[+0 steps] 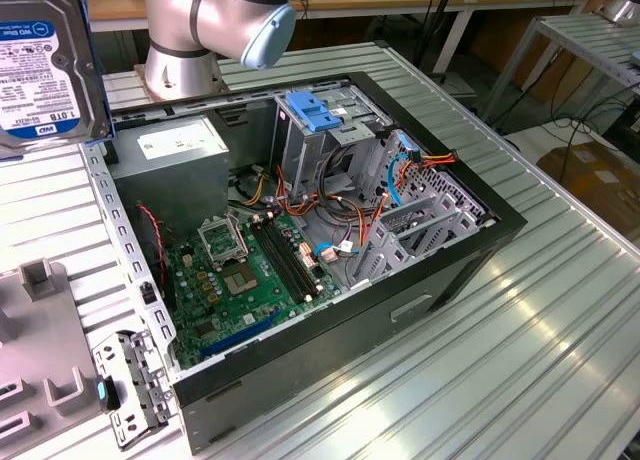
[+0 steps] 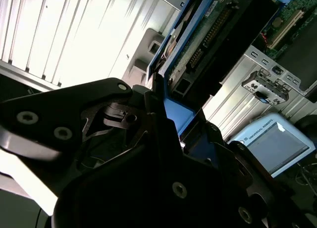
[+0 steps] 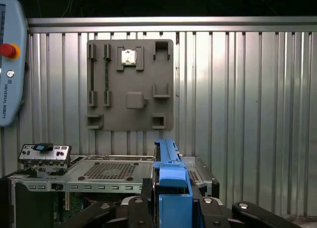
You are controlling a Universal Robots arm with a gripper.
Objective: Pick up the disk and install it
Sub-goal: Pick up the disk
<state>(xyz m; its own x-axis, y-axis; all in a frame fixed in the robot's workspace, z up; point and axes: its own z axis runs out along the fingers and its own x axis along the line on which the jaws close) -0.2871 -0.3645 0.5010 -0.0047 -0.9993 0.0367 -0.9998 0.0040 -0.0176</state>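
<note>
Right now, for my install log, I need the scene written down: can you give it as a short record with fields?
holding: the disk, gripped by its blue carrier rail between the fingers of the gripper
disk place: up at the exterior view's left, outside the computer case
drive cage: in the case, blue latch on top
also in case: power supply box, motherboard
install: not yet done

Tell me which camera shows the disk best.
The exterior view: the disk faces it almost flat, white label and blue band plain. The second wrist view shows its underside obliquely; the first wrist view sees it edge-on, blue rail foremost.
</note>
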